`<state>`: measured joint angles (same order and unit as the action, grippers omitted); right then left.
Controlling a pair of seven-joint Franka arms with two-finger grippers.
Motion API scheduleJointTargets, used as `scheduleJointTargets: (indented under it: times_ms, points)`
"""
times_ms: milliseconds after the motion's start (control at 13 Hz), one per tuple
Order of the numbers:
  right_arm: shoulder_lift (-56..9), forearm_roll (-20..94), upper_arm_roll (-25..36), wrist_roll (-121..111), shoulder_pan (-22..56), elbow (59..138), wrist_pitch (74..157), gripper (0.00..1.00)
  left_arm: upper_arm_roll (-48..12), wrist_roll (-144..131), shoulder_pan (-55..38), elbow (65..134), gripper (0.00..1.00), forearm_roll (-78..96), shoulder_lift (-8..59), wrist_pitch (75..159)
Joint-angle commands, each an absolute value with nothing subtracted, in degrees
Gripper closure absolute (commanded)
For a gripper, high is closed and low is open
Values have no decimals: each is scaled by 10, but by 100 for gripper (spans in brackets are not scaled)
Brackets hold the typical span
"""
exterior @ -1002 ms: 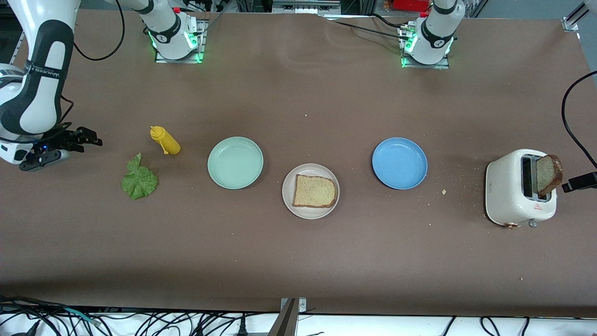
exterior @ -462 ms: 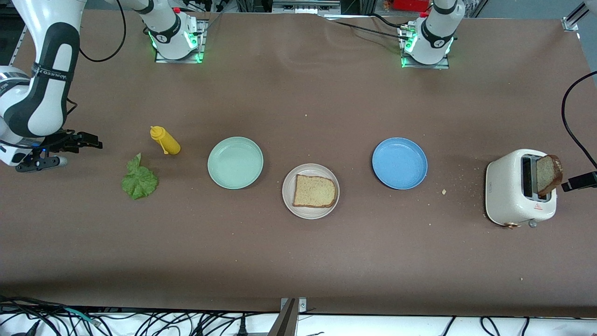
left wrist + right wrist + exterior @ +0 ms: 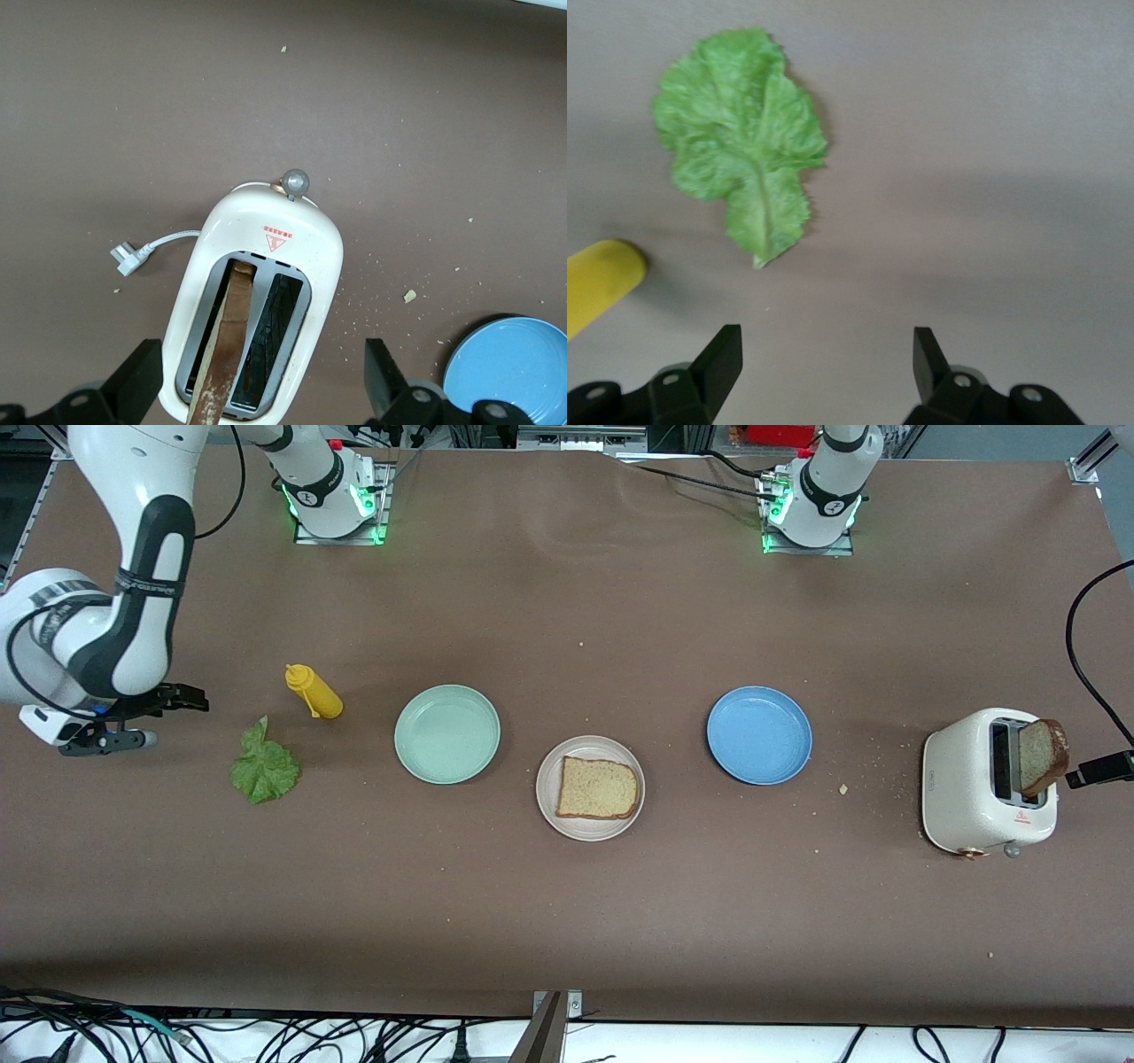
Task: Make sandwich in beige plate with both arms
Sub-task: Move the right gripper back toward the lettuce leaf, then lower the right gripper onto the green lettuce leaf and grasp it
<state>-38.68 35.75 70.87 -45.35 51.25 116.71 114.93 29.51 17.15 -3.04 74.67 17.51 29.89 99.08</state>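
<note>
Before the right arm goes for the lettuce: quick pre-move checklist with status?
1. Right end effector open: ok, fingers apart, nothing between them.
2. Crinkled green lettuce leaf free on the brown table: ok, untouched, lying beside the yellow squeeze bottle, not under it.
3. Right end effector over the leaf: not ok, it hangs off to the side, toward the right arm's end of the table.
4. Round beige plate ready: ok, one square tan bread slice lies flat on it.
5. Second bread slice: ok, standing up out of the white toaster; open left end effector is above it.
</note>
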Motion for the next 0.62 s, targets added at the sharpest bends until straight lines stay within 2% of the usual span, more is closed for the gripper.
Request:
scheduleJointTargets:
  times_ms: [0, 539]
  points:
    - [-386, 369, 711, -443, 529, 1208, 1185, 13, 293, 173, -30, 750, 0, 156, 295, 992]
    - [-395, 484, 667, -443, 522, 1225, 1202, 9, 292, 173, -33, 750, 0, 156, 295, 992]
